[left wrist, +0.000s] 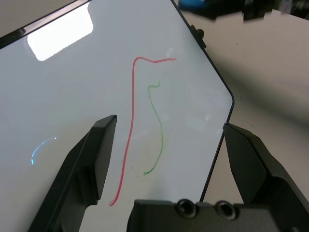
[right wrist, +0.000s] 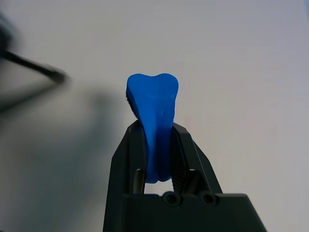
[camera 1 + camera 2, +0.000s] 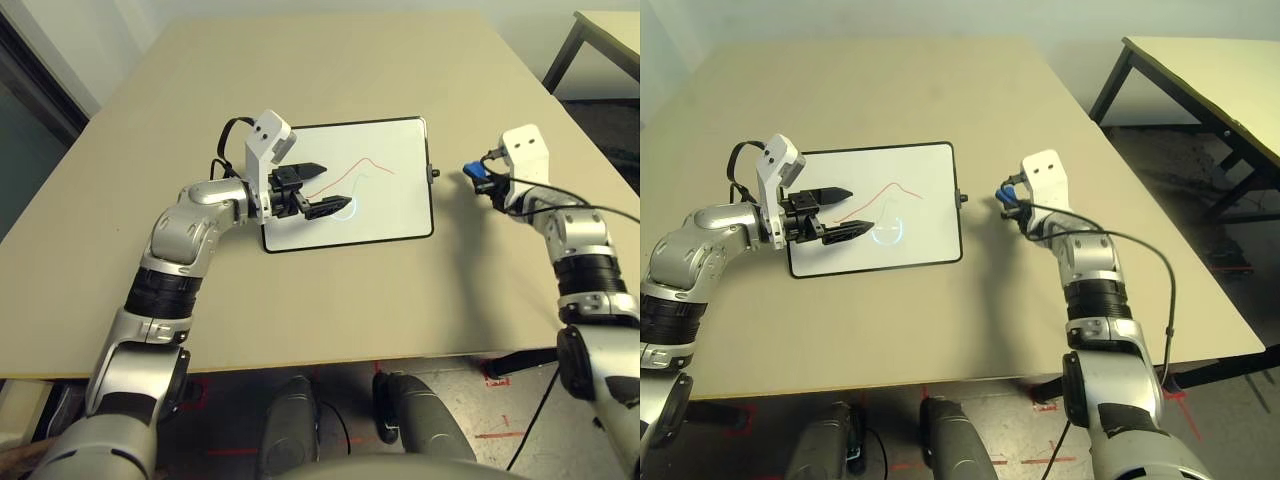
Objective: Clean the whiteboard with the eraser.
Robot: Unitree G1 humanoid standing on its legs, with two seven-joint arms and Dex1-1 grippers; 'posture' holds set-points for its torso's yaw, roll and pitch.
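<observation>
**Eraser in hand, board still marked**

At left of centre in the head views, the left claw (image 3: 322, 187) hovers over the near-left part of the whiteboard (image 3: 395, 150), its two black fingers spread apart with nothing between them. The board lies flat on the tabletop (image 3: 120, 200) in the middle of the frame, and its marks are untouched: a red line (image 1: 129, 130) running across it and a thinner green line (image 1: 157, 130) beside that.

Further right, past the board's right edge and its small side knob, the right claw (image 2: 159, 145) is clamped on the blue eraser (image 2: 153, 104), pinching the soft block so that its free end bulges out beyond the fingertips. It sits at the right of the frame, clear of the board.

The pickup looks done and the wiping not yet begun. The next move calls for carrying the eraser left over the board, lowering its free end onto the red line, and rubbing along the marks.
</observation>
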